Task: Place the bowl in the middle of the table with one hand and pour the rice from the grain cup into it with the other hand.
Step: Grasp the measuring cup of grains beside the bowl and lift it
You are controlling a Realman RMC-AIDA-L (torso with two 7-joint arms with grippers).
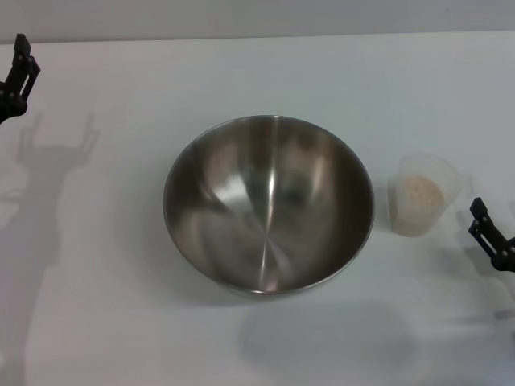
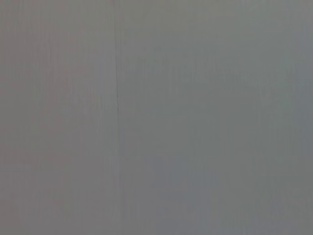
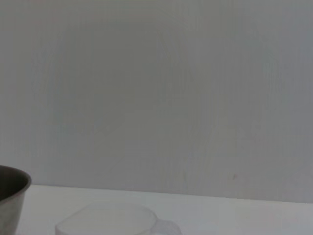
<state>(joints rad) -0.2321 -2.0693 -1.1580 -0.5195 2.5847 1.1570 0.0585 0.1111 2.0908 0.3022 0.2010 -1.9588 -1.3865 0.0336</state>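
The bowl (image 1: pixel 269 205) sits upright at the centre of the frame in the head view, on the white table (image 1: pixel 121 322). Its brushed inside is bare of grains. Right of it, close but apart, stands the cup (image 1: pixel 420 195), upright, with pale rice (image 1: pixel 418 193) inside it.

The left gripper (image 1: pixel 18 76) shows only as a black piece at the upper left edge of the frame, well apart from the bowl, and its shadow falls on the table below it. It is open. The right gripper (image 1: pixel 491 237) shows as a black piece at the right edge, lower than the cup and near it without touching. It is open too. Neither one holds anything that shows.

The right wrist view has the bowl's rim (image 3: pixel 12 196) at its lower left and the cup's rim (image 3: pixel 110 223) along the bottom edge, with a plain grey wall (image 3: pixel 156 88) behind. The left wrist view shows only a plain grey surface.
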